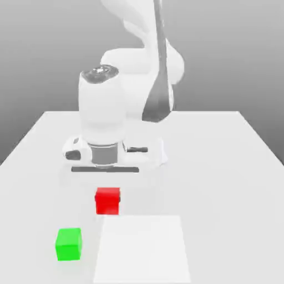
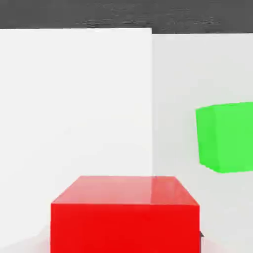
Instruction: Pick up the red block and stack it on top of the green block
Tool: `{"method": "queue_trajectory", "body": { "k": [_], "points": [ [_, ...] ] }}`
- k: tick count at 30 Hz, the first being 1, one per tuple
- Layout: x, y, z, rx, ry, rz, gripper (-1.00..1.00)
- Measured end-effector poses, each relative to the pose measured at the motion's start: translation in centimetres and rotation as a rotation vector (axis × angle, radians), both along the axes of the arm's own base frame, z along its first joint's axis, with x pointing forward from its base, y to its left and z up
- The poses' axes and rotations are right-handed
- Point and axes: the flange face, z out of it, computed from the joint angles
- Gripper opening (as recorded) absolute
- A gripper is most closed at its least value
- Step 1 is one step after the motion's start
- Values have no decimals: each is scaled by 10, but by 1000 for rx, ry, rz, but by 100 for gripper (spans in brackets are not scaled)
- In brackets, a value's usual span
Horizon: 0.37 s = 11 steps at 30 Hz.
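On the table [image 1: 227, 194], the claw [image 1: 108, 198] is clamped on the red block [image 1: 107, 203], near the white patch [image 1: 142, 249], completing the grasp; placement on the separate green block [image 1: 68, 244] remains, and lift-off cannot be confirmed.

The arm [image 1: 158, 75] is bent, reaching down toward the exterior view's left. Its gripper [image 1: 107, 198] points straight down, held level, with the fingers closed in.

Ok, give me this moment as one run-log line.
gripper: shut on red block | green block: on table, nothing on top | stack: not yet made
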Motion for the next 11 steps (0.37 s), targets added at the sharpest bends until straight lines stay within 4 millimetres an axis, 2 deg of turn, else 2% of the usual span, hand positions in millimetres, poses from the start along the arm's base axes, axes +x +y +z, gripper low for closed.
{"method": "queue_trajectory", "body": {
  "k": [2,3,7,8,11],
  "points": [
    [11,-32,6,2,-2,-12,-100],
    [14,-40,1,3,-3,-12,-100],
    [21,-38,-39,4,-4,10,-100],
    [21,-38,-50,4,-3,10,100],
    [21,-38,-50,4,-3,10,100]
  ]
}}
